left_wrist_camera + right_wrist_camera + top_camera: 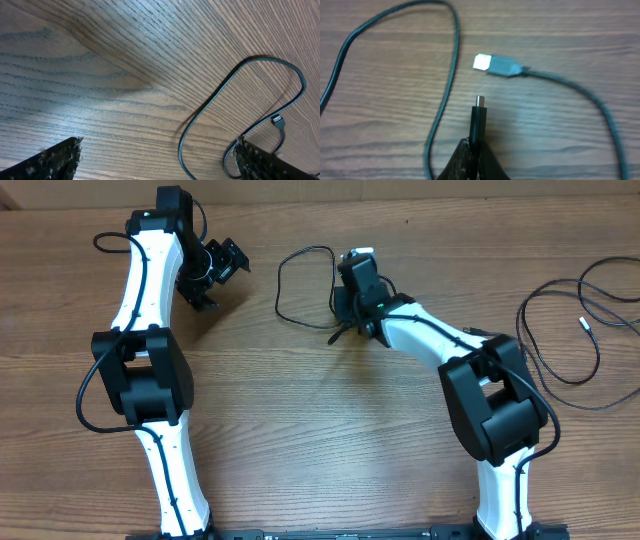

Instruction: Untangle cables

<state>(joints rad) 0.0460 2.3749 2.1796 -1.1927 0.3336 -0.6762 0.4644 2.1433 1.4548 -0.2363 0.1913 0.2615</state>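
Tabletop [300,430], cable [478,120] in right end effector [473,150]

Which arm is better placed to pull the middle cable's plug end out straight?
Right. The right gripper is shut on the cable behind its small plug; the left gripper hangs open off the loop, holding nothing.

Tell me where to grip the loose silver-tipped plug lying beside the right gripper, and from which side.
Grip the dark housing just behind the silver tip, probably from straight above, fingers closing across its narrow sides. It lies flat on the table, so a sideways approach finds little, and its cord trails off the back end.
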